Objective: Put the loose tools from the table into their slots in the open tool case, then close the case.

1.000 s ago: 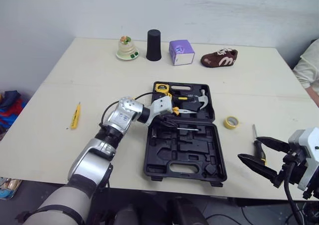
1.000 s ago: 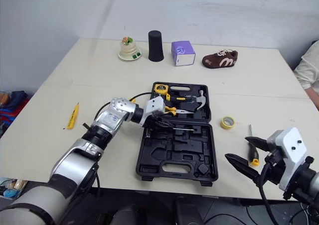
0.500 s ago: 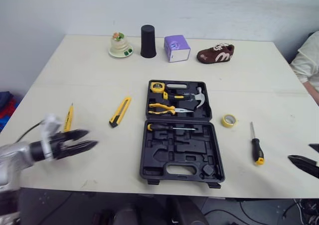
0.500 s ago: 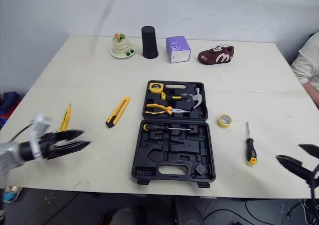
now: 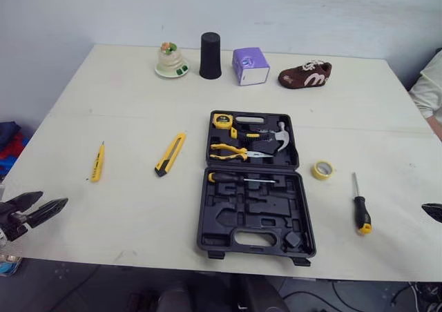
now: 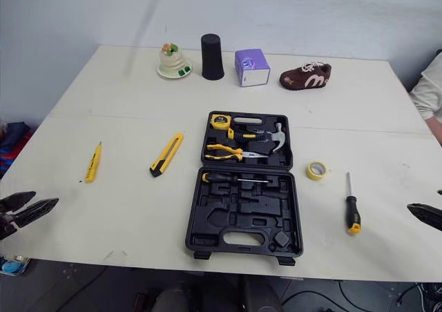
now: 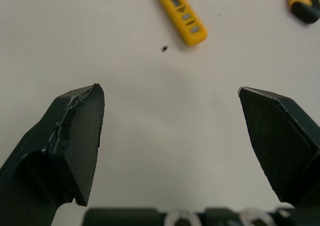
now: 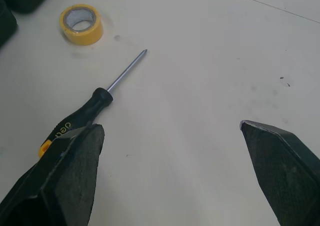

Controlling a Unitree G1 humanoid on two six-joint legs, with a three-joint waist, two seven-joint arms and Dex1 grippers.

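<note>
The black tool case [image 5: 254, 215] lies open mid-table. Its far half holds a tape measure [image 5: 222, 121], yellow pliers [image 5: 231, 152] and a hammer [image 5: 276, 138]; a screwdriver [image 5: 238, 178] lies in the near half. Loose on the table are a yellow utility knife [image 5: 170, 154], a yellow pen-shaped tool [image 5: 97, 162], a black-handled screwdriver [image 5: 359, 205] and a yellow tape roll [image 5: 322, 170]. My left gripper [image 5: 54, 199] hangs open and holds nothing at the front left edge, near the pen-shaped tool [image 7: 180, 8]. My right gripper [image 8: 172, 151] is open beside the screwdriver [image 8: 85, 118].
Along the far edge stand a small figurine [image 5: 170, 59], a black cup [image 5: 210, 55], a purple box [image 5: 250, 65] and a brown shoe [image 5: 304, 76]. A person's sleeve [image 5: 431, 91] shows at the right edge. Bare tabletop lies between the case and the left-hand tools.
My left arm has pulled back from the case to the front left edge, and its gripper has opened. The right gripper has drawn back to the right. The utility knife has come into view.
</note>
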